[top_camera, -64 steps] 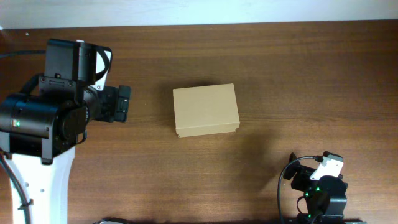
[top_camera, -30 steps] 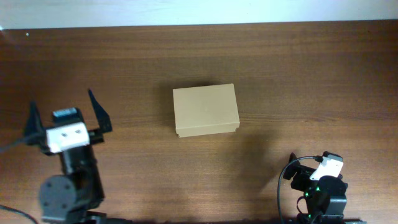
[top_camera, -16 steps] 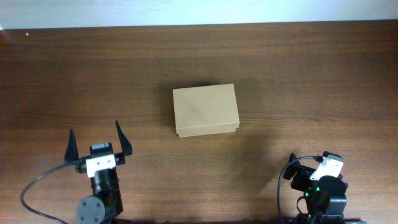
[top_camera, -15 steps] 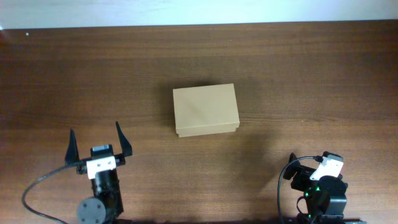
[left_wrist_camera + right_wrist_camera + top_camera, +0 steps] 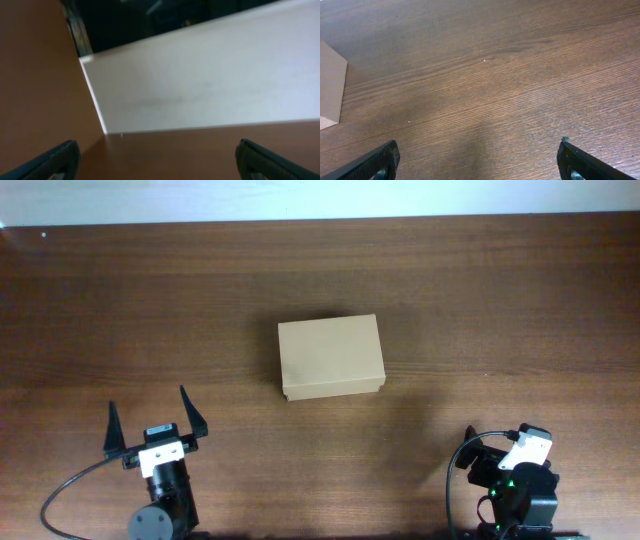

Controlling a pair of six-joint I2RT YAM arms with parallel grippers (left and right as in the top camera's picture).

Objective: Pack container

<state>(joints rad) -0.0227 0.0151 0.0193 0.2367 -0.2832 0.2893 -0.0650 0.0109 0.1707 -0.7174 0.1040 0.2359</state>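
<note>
Overhead view: the container (image 5: 331,357) sat closed at centre frame on the worktop (image 5: 480,300). My left gripper (image 5: 150,423), lower left, and my right gripper (image 5: 479,162) were both released, well apart from it.

Plain tan container (image 5: 331,357), dark brown wood-grain table (image 5: 480,300), black-and-white left end effector (image 5: 147,405), off-white wall (image 5: 300,198)

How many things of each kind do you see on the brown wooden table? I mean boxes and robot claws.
Closed tan rectangular cardboard box: 1
Black two-finger robot claws, both open: 2 (left claw, right claw)
Total: 3
</note>
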